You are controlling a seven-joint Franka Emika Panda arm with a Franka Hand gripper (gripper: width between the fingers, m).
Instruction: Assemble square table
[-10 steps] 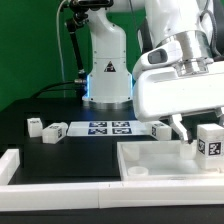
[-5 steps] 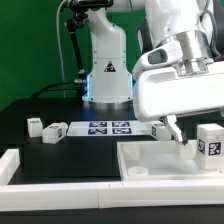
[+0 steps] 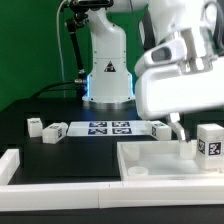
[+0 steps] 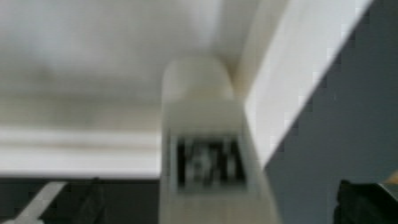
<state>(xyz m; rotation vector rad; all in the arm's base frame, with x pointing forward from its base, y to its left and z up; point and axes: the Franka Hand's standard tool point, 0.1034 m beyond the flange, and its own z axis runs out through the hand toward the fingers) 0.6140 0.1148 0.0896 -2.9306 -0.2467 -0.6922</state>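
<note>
The tool (image 4: 210, 195) hangs over the square tabletop (image 3: 150, 165) with its jaws spread wide. Its dark fingers (image 4: 48, 202) are clear of the blurred tagged leg post (image 4: 208, 150) between them. An upright leg post (image 3: 209, 140) stands at the tabletop's end on the exterior view's right. A loose leg post (image 3: 52, 131) lies on the bench (image 3: 30, 150) beyond the tabletop.

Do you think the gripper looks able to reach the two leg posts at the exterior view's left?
Probably yes: the gripper is open, and the leg posts sit uncovered on the dark table.
</note>
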